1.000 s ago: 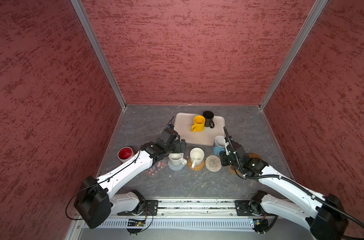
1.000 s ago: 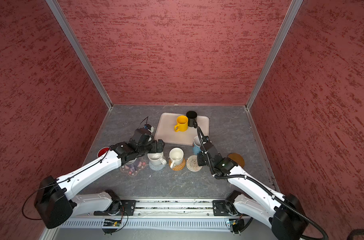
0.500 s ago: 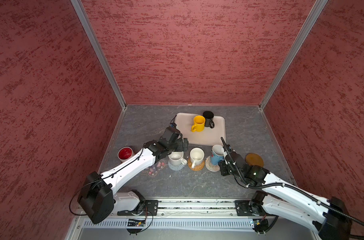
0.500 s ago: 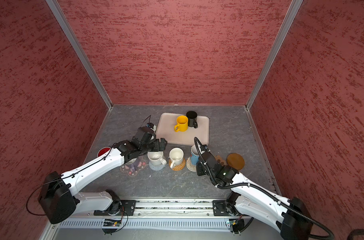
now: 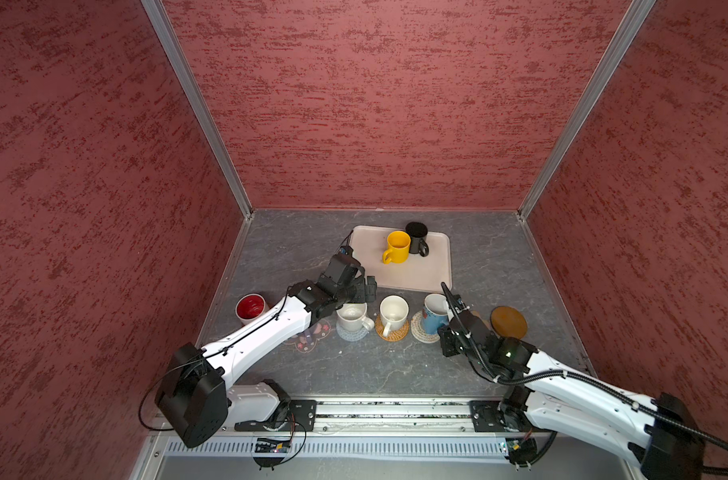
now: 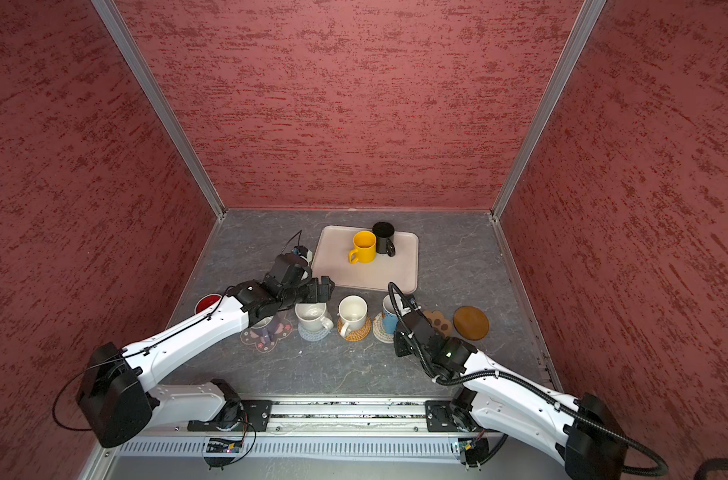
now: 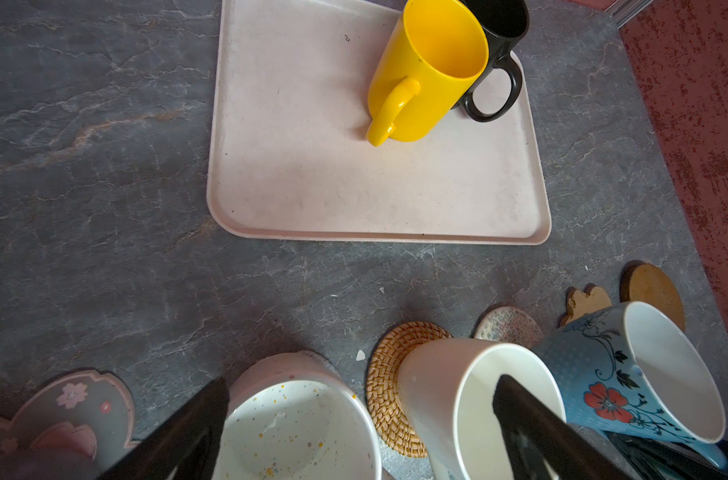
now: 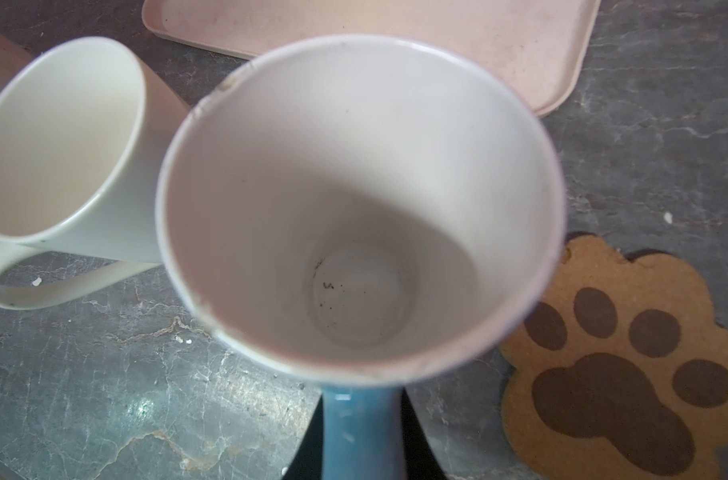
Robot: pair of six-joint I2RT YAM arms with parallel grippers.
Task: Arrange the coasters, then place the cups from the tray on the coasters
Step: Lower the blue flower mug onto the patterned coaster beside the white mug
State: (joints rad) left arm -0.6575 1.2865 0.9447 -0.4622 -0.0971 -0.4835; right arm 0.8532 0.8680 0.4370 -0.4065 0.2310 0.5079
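My right gripper (image 8: 362, 436) is shut on the handle of the light blue cup (image 5: 435, 313), which stands over the beige woven coaster (image 5: 419, 331). My left gripper (image 7: 360, 415) hangs open above the speckled cream cup (image 5: 352, 316) and the white cup (image 5: 393, 309). Those two sit on the grey-blue coaster (image 5: 351, 334) and the orange-tan coaster (image 5: 391, 332). On the tray (image 5: 420, 278) stand the yellow cup (image 5: 397, 247) and the black cup (image 5: 416, 237). Bare coasters are the paw (image 6: 439, 322) and a wooden disc (image 5: 508, 322); a cup stands on the pink flower (image 5: 308, 338).
A white cup with a red inside (image 5: 251, 308) stands by the left wall, apart from the row. Red walls close in the grey stone table (image 5: 499, 257) on three sides. My left arm (image 5: 262, 336) crosses over the flower coaster.
My right gripper has carried the light blue cup from beside the tray's front edge back to the beige coaster. My left gripper has shifted a little to the right, still open.
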